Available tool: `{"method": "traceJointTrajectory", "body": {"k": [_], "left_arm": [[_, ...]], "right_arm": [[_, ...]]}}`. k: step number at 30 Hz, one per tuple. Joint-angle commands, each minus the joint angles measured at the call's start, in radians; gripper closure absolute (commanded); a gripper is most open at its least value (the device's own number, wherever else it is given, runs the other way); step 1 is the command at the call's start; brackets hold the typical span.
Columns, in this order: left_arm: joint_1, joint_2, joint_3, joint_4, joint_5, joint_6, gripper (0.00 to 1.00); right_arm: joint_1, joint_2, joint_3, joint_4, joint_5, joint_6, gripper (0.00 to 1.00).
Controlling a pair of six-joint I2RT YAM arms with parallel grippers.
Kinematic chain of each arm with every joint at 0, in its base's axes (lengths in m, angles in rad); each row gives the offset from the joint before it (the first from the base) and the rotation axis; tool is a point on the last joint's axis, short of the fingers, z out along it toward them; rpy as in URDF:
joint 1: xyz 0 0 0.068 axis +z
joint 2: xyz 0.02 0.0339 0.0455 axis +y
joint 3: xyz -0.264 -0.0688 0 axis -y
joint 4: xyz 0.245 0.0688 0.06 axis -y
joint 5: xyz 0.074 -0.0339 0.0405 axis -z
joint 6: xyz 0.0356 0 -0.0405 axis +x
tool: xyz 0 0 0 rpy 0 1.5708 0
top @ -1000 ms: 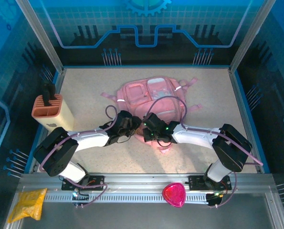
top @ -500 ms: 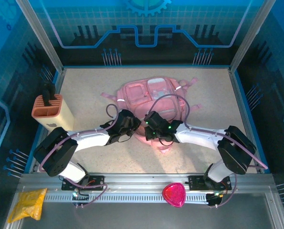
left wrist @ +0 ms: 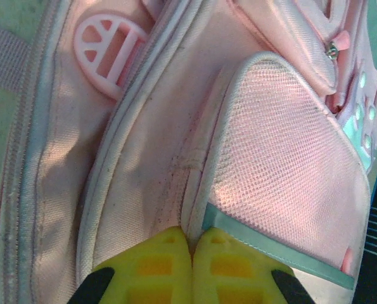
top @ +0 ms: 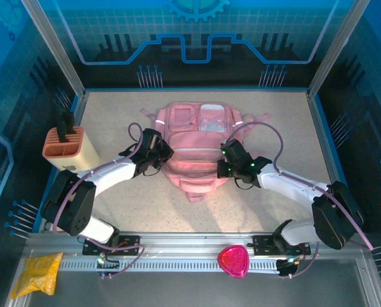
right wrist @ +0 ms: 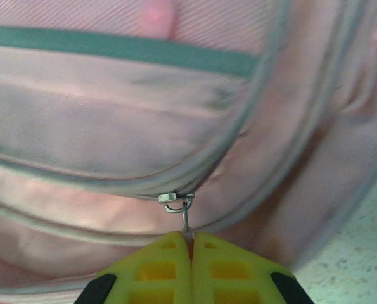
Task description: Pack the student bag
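Note:
The pink student bag (top: 193,144) lies flat in the middle of the table, its front pockets facing up. My left gripper (top: 159,155) is at the bag's left side. In the left wrist view its yellow fingertips (left wrist: 191,237) are shut on the white-piped seam beside the mesh side pocket (left wrist: 283,158). My right gripper (top: 224,167) is at the bag's right side. In the right wrist view it (right wrist: 189,235) is shut on the thin metal zipper pull (right wrist: 185,218), which hangs from the slider (right wrist: 174,199) on a curved zipper line.
An orange holder (top: 65,148) with a dark item in it stands at the table's left edge. A magenta rounded object (top: 233,261) sits on the metal rail near the arm bases, and a yellow pouch (top: 36,272) lies at the bottom left outside the table.
Both grippers moved apart from the bag's near middle to its left and right sides. The left gripper shut on the seam. The bag stayed spread flat.

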Motion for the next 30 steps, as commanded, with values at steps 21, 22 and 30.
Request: {"method": "traceJointTrajectory", "body": {"k": [21,22,30], "left_arm": [[-0.114,-0.12,-0.09,0.073,-0.11,-0.252,0.36],[-0.151,-0.124,-0.122,0.127,-0.131,-0.281,0.36],[-0.297,-0.063,-0.143,0.124,-0.298,-0.443,0.42]], "right_arm": [[0.187,0.127,0.05,-0.004,-0.062,-0.003,1.0],[0.187,0.126,0.045,0.003,-0.064,0.0,1.0],[0.187,0.142,0.051,0.018,-0.064,0.001,1.0]]}}
